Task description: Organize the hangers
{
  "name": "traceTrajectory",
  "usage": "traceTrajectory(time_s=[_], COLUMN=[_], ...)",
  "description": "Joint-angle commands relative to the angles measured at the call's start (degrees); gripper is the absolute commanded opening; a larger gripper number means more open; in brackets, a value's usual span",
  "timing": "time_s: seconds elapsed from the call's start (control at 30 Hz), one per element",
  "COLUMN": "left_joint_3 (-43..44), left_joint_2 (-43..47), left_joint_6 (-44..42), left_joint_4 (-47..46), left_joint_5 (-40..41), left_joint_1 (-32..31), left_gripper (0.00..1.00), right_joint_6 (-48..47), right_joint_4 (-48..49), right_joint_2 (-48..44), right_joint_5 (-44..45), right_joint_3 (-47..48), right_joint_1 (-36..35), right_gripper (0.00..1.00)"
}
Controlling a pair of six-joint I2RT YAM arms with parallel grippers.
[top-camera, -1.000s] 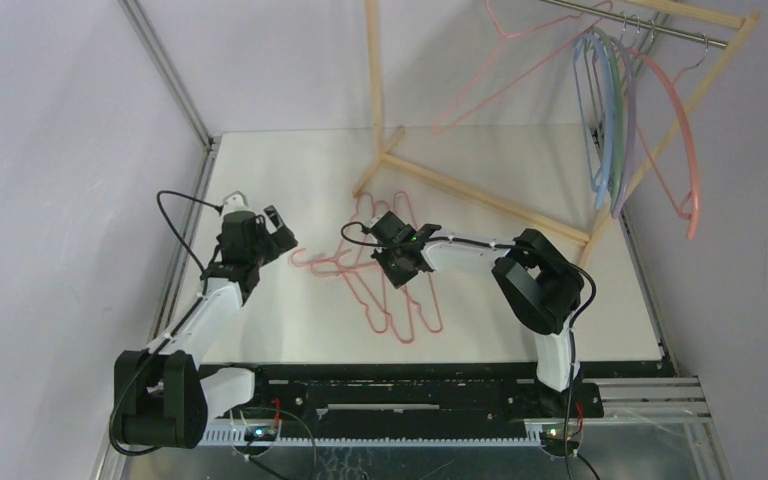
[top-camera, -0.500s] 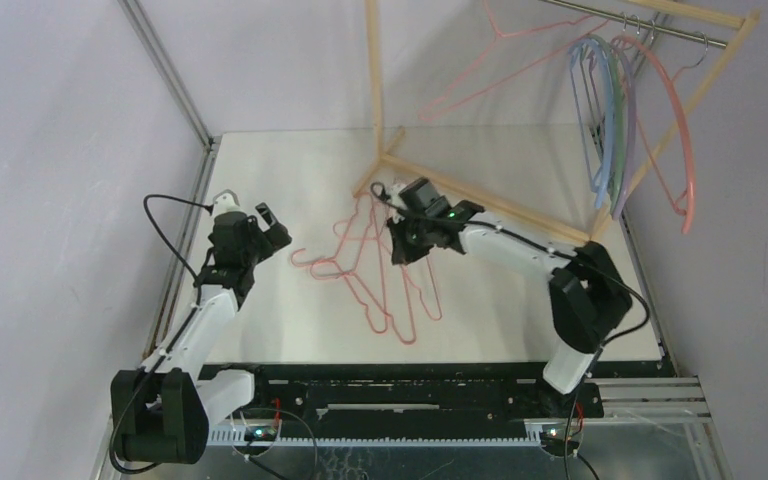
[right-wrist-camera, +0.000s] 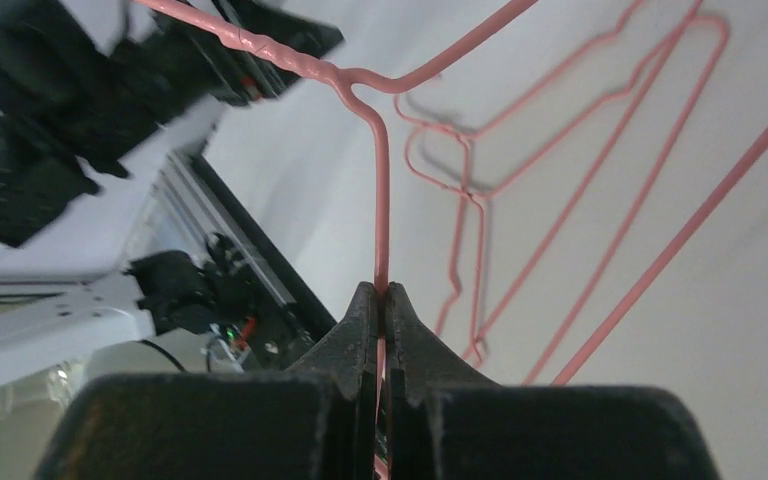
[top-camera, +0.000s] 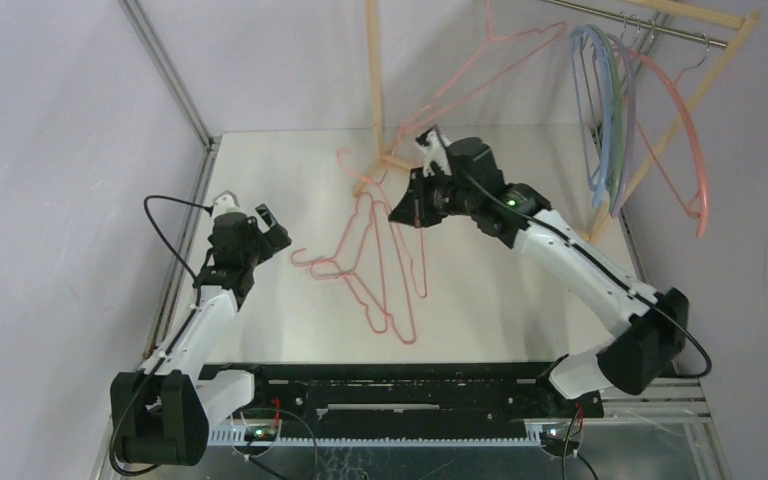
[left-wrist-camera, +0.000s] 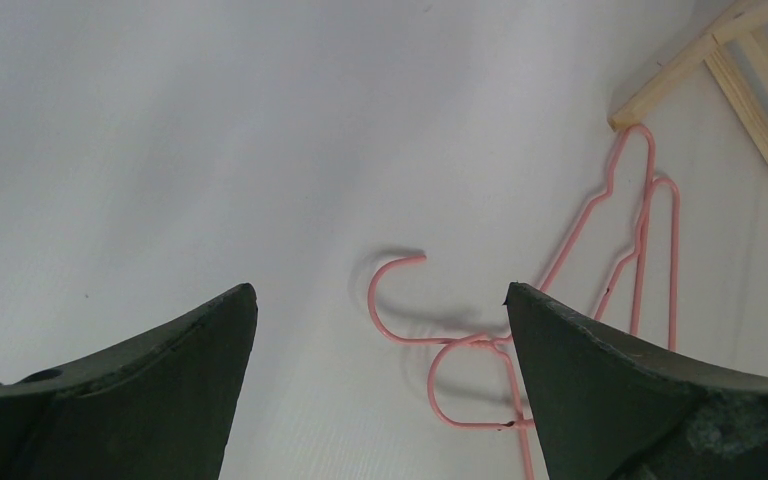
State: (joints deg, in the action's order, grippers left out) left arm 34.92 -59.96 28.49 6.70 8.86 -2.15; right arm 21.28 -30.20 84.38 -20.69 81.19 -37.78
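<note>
**Well, one pink hanger pinched in my right gripper**

Well, the white table (top-camera: 520,300) spreads out in front of me. The pale wooden rack (top-camera: 373,80) stands on its far right part, with a metal rail (top-camera: 680,35) across the top. On that rail hangs a bunch of blue, grey-green and lilac curved hangers (top-camera: 615,130), and a salmon curved hanger (top-camera: 701,170) hangs furthest right. A hung pink wire hanger (top-camera: 505,38) is up by the rail's left end (its hook runs out of the picture, so I cannot tell what it hangs on).

On the table, between my two arms, lies a tangle of pink wire hangers (top-camera: 380,290), overlapping, hooks pointing left.

My right gripper (right-wrist-camera: 381,292) is pressed together on the thin wire of one more pink hanger (right-wrist-camera: 381,200), just below its twisted neck. I hold it near the rack's foot.

My left gripper (left-wrist-camera: 380,290) hangs over the table with its fingers wide apart, holding nothing. The tangle's hooks lie just beyond the fingertips.
</note>
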Motion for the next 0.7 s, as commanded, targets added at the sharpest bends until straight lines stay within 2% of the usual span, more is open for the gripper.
traceTrajectory(time_s=[0.0,0.17,0.23,0.5,0.67], left_joint_3=[-0.23,-0.46,-0.61,-1.54,-0.99], left_joint_2=[1.23,1.15,1.4,2.64,1.94], left_joint_6=[-0.11,0.54,0.75,0.28,0.43], left_joint_4=[-1.07,-1.38,-1.43,-0.93,-1.14], left_joint_5=[-0.13,-0.51,-0.49,0.29,-0.29], left_joint_1=[0.53,0.52,0.51,0.48,0.53], left_gripper=[1.0,0.99,0.99,0.99,1.0], right_joint_6=[6.5,9.02,9.47,8.97,9.53], right_joint_4=[5.68,6.47,6.08,3.25,1.29], right_joint_2=[-5.37,-2.8,-2.55,-9.86,-11.35], right_joint_5=[-2.73,-11.48,-12.3,4.39,2.45], right_joint_3=[3.34,9.22,11.09,9.18,6.84], right_joint_1=[1.98,3.38,3.47,5.58,8.02], right_gripper=[0.0,0.0,0.0,0.0,0.0])
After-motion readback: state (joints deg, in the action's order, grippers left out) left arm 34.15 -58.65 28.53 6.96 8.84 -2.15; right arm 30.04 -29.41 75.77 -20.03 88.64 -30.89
